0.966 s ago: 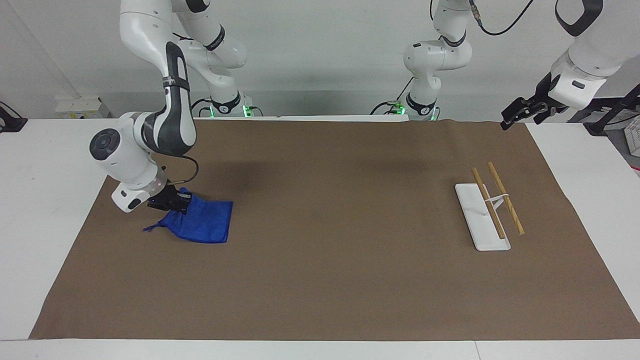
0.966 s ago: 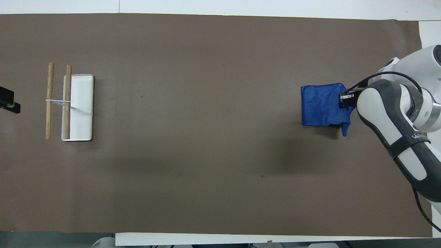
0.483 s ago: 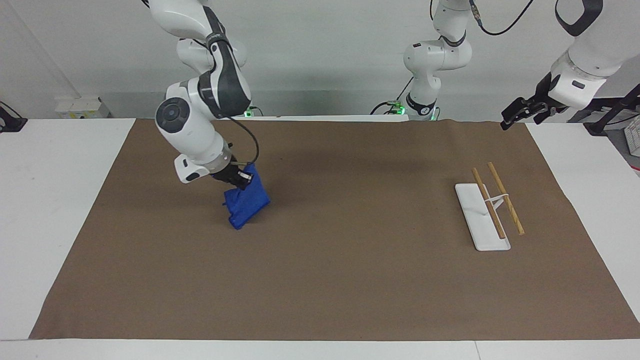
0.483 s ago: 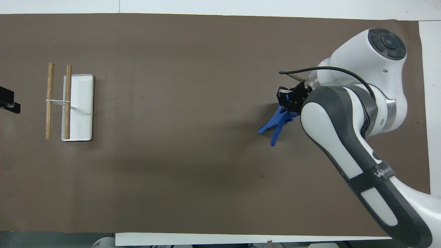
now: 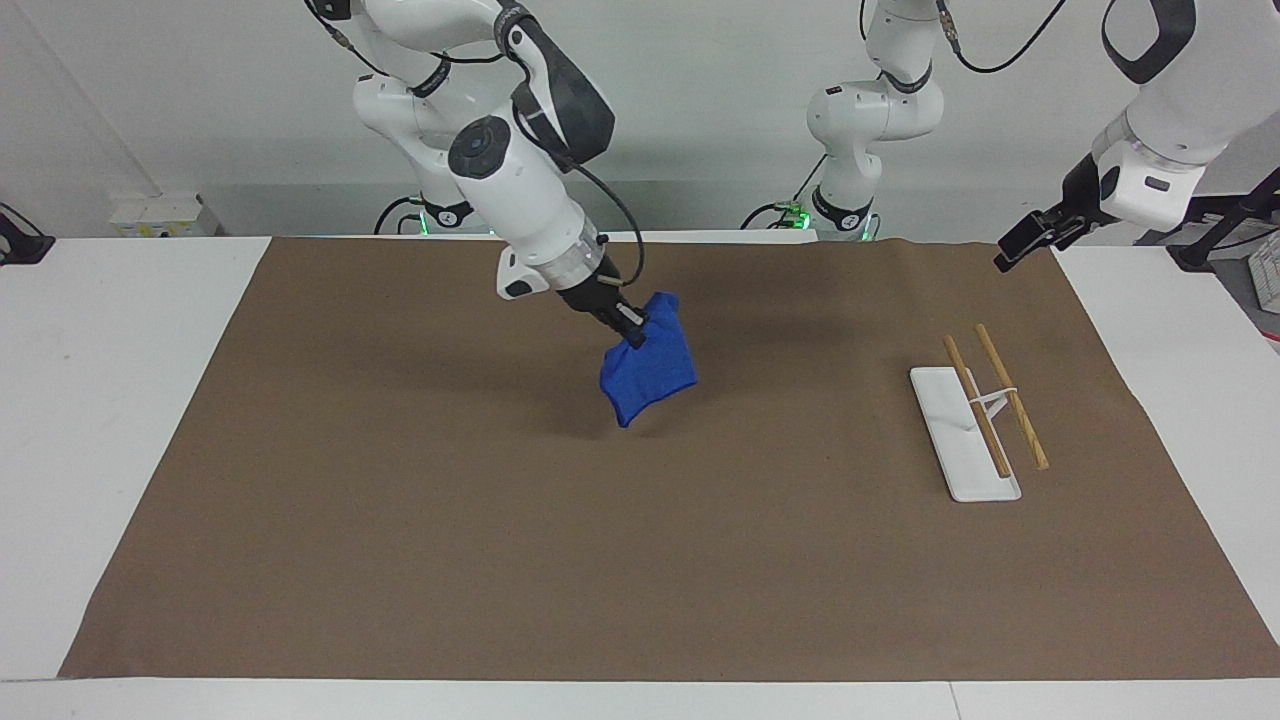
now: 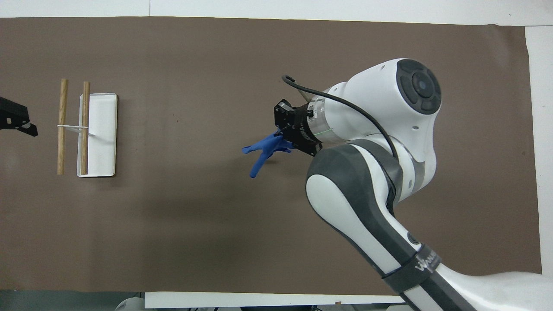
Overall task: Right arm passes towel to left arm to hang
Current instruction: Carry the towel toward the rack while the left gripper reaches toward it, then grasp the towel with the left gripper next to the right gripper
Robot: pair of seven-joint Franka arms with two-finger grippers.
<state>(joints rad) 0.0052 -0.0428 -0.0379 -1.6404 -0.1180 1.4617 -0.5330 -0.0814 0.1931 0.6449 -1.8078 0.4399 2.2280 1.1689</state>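
The right gripper (image 5: pixel 630 333) is hanging in the air over the middle of the brown mat (image 5: pixel 400 520), just above centre in the facing view, and its claw is clamping one upper corner of the towel (image 5: pixel 648 372). The towel is dangling clear of the mat — a crumpled blue drape below the fingers, with its shadow lying on the mat underneath. In the overhead view the same towel (image 6: pixel 263 150) is showing as a narrow blue fold sticking out from the right gripper (image 6: pixel 286 137), a little above the frame's centre, and the right arm (image 6: pixel 371 207) is filling the lower right of that frame.

The left gripper (image 5: pixel 1022 240) is waiting at the upper right of the facing view, over the mat's corner at the left arm's end of the table; its claw is open. It is also peeking in at the overhead view's left edge (image 6: pixel 17 123).

The towel rack (image 5: pixel 978 425) — a white base carrying two wooden rods — is standing on the mat at right of centre in the facing view, well apart from the towel.
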